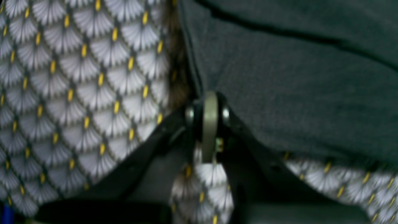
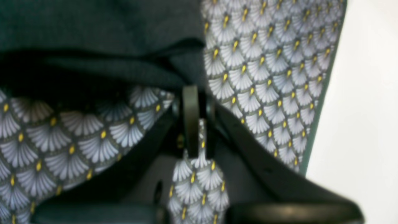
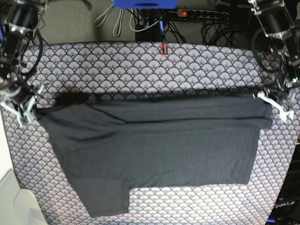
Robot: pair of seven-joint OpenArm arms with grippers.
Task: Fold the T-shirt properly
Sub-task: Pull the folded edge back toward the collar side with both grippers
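The dark charcoal T-shirt lies plain side up across the patterned table, its upper part folded over along a line running from left to right. My left gripper is at the shirt's right end, shut on its edge. In the left wrist view its jaws meet at a corner of the shirt. My right gripper is at the shirt's left end. In the right wrist view it is shut at the edge of the shirt, which hangs a little above the cloth there.
A purple-white scallop-patterned cloth covers the table and also shows in the left wrist view and the right wrist view. A small red object sits at its far edge. A power strip and cables lie behind. A white surface borders the table.
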